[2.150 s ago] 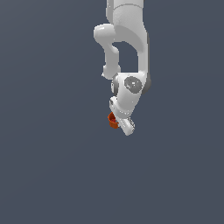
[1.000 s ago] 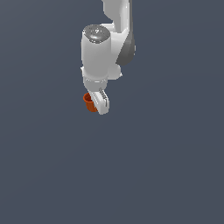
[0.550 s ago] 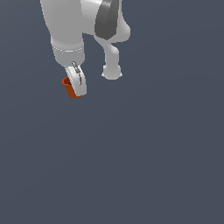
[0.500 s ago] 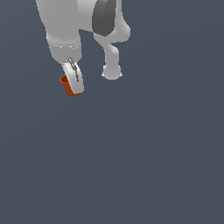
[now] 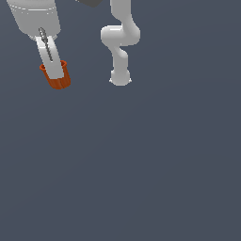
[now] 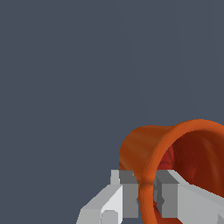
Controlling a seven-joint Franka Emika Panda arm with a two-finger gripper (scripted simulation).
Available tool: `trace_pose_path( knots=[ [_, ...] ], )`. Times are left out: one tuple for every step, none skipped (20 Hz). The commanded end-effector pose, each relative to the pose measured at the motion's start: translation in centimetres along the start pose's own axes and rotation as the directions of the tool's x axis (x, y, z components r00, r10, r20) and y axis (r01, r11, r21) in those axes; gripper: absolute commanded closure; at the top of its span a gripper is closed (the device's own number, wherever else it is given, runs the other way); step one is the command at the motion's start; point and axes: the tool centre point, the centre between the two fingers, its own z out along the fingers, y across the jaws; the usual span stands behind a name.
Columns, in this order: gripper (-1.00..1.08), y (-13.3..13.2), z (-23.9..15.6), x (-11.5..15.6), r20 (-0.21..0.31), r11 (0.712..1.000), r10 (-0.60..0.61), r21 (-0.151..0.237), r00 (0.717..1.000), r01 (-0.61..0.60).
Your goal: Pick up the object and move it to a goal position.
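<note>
The object, a small orange-red tapered cup point(image 5: 58, 81), hangs in my white gripper point(image 5: 55, 70) at the upper part of the exterior view's left. The near finger point(image 5: 52, 59) covers much of the cup's side. In the wrist view the cup point(image 6: 144, 148) lies with its open mouth toward the camera, and my gripper point(image 6: 146, 199) pinches its rim: one finger point(image 6: 124, 192) outside the wall, the other inside. The gripper is shut on the cup.
The arm's white links and base point(image 5: 120, 77) stand at the upper middle of the exterior view. A plain dark grey-blue surface point(image 5: 141, 164) fills all else in both views.
The gripper has carried the cup from the middle of the exterior view up and to its left. Its hold on the cup is unchanged.
</note>
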Motion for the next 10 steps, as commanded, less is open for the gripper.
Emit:
trace_pose_path(
  knots=[
    [1.08,0.4,-1.0,0.8,-0.001,1.0,-0.001,0.0,1.0,0.001],
    [1.08,0.5,-1.3,1.1,-0.001,1.0,-0.001,0.0,1.0,0.001],
    [1.08,0.6,-1.5,1.3,-0.001,1.0,-0.001,0.0,1.0,0.001],
    [1.08,0.7,-1.7,1.4,-0.001,1.0,-0.002,0.0,1.0,0.002],
    [1.08,0.7,-1.9,1.6,-0.001,1.0,-0.002,0.0,1.0,0.002],
    [1.08,0.8,-2.0,1.7,-0.001,1.0,-0.002,0.0,1.0,0.002],
    [1.08,0.8,-2.1,1.8,-0.001,1.0,-0.002,0.0,1.0,0.002],
    [1.08,0.8,-2.1,1.8,-0.001,1.0,-0.002,0.0,1.0,0.002],
    [1.08,0.8,-2.2,1.9,-0.001,1.0,-0.002,0.0,1.0,0.002],
    [1.08,0.8,-2.2,1.9,-0.001,1.0,-0.002,0.0,1.0,0.002]
  ],
)
